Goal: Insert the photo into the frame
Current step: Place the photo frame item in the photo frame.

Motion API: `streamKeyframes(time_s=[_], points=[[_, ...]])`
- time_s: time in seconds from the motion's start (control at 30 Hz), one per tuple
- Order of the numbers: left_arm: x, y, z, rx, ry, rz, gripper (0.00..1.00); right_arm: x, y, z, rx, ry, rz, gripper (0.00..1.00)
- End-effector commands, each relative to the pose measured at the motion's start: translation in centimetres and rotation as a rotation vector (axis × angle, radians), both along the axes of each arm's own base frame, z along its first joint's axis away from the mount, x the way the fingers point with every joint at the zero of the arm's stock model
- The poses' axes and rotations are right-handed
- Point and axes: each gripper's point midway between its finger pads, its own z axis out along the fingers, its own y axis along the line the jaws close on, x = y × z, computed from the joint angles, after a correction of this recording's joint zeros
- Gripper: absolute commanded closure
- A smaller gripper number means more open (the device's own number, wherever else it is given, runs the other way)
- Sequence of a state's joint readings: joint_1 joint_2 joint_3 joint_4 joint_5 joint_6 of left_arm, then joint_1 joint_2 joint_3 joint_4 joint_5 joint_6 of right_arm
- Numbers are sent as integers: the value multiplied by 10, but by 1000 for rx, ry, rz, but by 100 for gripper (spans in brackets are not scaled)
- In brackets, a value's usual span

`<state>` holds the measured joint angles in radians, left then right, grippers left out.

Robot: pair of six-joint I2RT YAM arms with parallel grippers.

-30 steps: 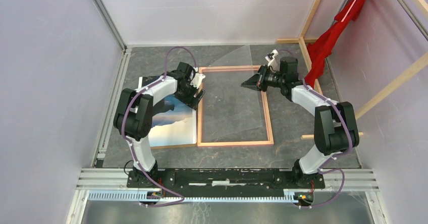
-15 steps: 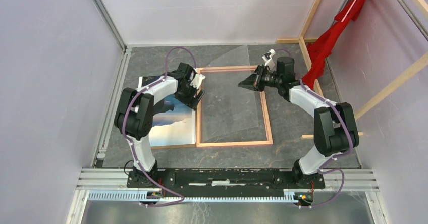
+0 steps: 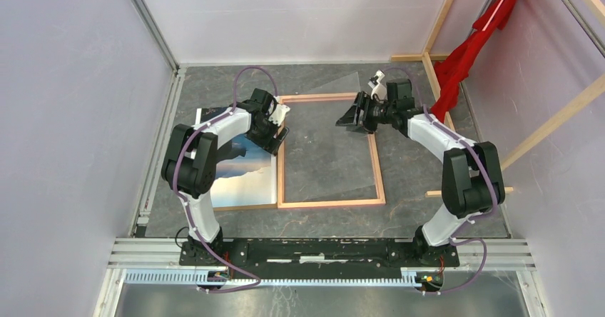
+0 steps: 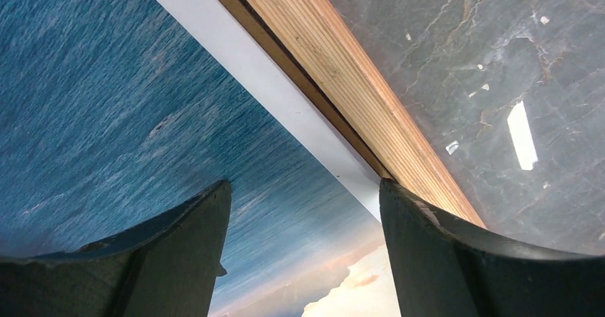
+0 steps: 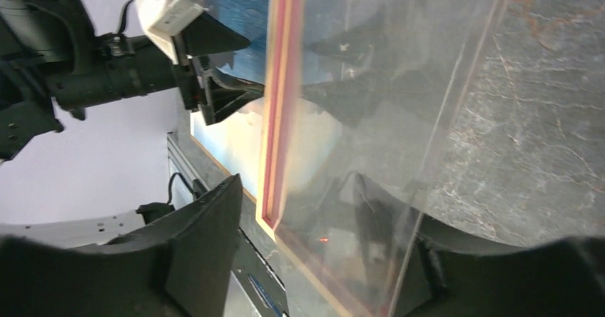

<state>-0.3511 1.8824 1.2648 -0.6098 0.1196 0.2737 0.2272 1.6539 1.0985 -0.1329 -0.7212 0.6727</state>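
Note:
The frame (image 3: 282,160) lies in the middle of the table with its tan wood back up; its pink inner edge (image 5: 275,117) shows in the right wrist view. The photo (image 3: 246,174) lies face up just left of it, its blue water (image 4: 143,103) beside the frame's wooden rail (image 4: 342,81). My left gripper (image 3: 275,133) (image 4: 303,195) hangs open low over the photo's right edge, holding nothing. A clear sheet (image 3: 335,88) (image 5: 399,117) rests slanted over the frame. My right gripper (image 3: 354,115) (image 5: 300,203) is open at the sheet's far right edge, jaws well apart.
A red cloth (image 3: 471,46) hangs at the back right beside bare wooden beams (image 3: 435,81) (image 3: 549,121). Pale walls close in the left and back. A metal rail (image 3: 321,249) with both arm bases runs along the near edge.
My right gripper has gone from shut to open, letting go of the clear sheet, and has moved slightly down. The left arm and the photo have hardly moved.

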Motion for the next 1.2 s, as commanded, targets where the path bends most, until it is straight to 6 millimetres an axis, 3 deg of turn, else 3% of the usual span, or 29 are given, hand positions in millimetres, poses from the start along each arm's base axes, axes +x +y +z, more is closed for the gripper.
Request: streamKeyframes(time_s=[0.0,0.27,0.73,1.17], points=[[8,-3,14,-19,-59,20,18,6,-5,-6,-73,-36,4,31],[8,-3,17,-18,-66,21,18,12,-22,-19,-243,-35,-8,12],[8,0,19,-12,-74,24,18,17,-35,-46,-412,-16,-12,2],[5,-1,14,-14,-58,20,18,20,-51,-71,-550,18,-20,2]])
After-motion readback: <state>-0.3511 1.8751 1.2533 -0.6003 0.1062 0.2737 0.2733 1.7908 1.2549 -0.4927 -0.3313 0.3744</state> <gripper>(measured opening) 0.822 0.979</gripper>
